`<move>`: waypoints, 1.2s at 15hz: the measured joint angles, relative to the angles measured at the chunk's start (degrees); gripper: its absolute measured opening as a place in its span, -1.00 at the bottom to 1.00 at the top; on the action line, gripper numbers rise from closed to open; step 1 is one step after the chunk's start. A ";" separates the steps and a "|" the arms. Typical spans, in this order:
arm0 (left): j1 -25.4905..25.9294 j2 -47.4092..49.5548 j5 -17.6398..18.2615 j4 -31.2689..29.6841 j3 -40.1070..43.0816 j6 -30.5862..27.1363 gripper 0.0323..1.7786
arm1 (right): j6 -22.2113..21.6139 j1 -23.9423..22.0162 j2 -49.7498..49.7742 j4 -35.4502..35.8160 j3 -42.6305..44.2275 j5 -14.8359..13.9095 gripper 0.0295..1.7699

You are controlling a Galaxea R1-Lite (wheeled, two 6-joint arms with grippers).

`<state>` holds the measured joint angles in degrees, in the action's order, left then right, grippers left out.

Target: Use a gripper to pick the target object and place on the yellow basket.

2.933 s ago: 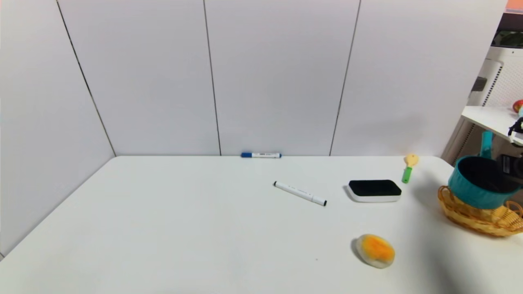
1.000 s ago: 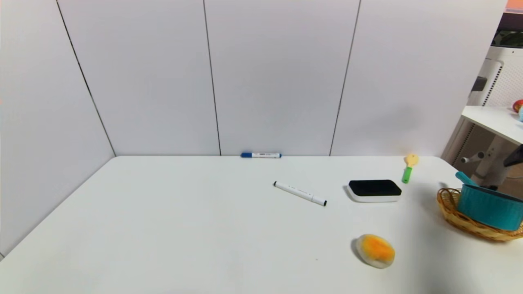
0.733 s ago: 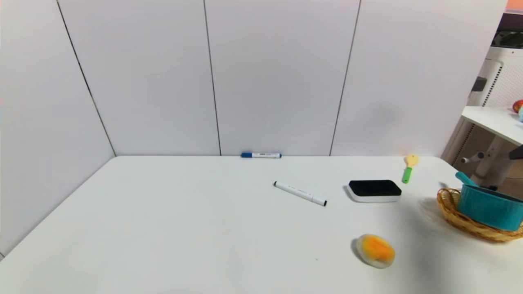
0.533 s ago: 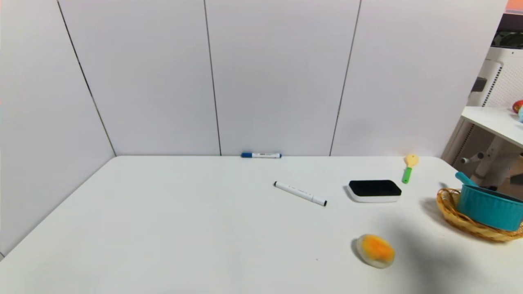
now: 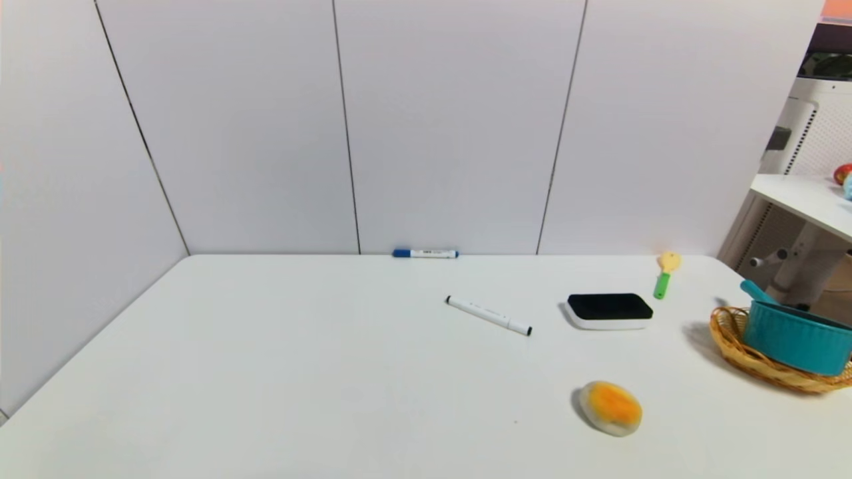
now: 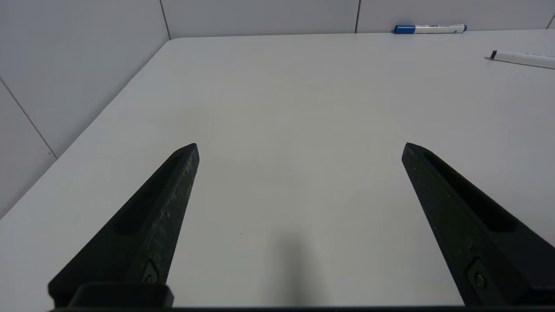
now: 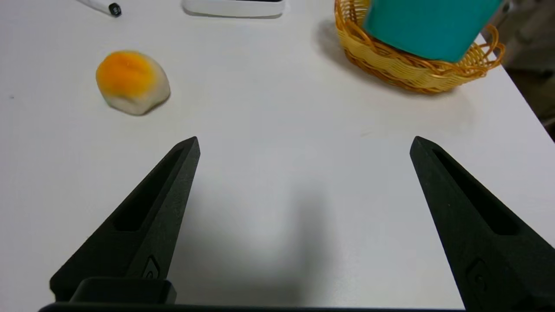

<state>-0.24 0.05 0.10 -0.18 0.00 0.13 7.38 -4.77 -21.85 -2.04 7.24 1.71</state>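
The teal saucepan (image 5: 796,343) sits in the yellow wicker basket (image 5: 739,349) at the table's right edge, its handle pointing to the back left. In the right wrist view the saucepan (image 7: 427,28) rests in the basket (image 7: 407,69) well beyond my right gripper (image 7: 303,145), which is open over bare table with nothing between its fingers. My left gripper (image 6: 299,145) is open over the left part of the table, holding nothing. Neither arm shows in the head view.
An orange-and-cream bun (image 5: 610,408) lies near the front right. A black-topped eraser (image 5: 610,310), a black-capped marker (image 5: 489,315), a blue-capped marker (image 5: 425,253) at the wall and a small green-handled yellow toy (image 5: 665,272) lie farther back. The table edge (image 7: 527,104) runs beside the basket.
The saucepan, held tilted above the basket 2.9 s ago, now rests in it. My right arm has left the head view, and its shadow on the table has faded.
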 joint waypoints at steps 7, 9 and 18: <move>-0.02 0.00 0.01 0.00 0.00 0.02 0.90 | -4.07 4.35 19.90 1.99 -7.03 0.35 0.91; -0.02 0.00 0.01 0.00 0.00 0.02 0.90 | -5.73 4.44 21.16 2.08 -7.17 -0.56 0.91; -0.02 0.00 0.00 -0.04 0.00 0.02 0.90 | -6.08 4.52 21.94 2.11 -7.24 -0.77 0.91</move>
<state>-0.27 0.05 0.10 -0.22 0.00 0.16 1.29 -0.24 0.10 0.07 0.00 0.94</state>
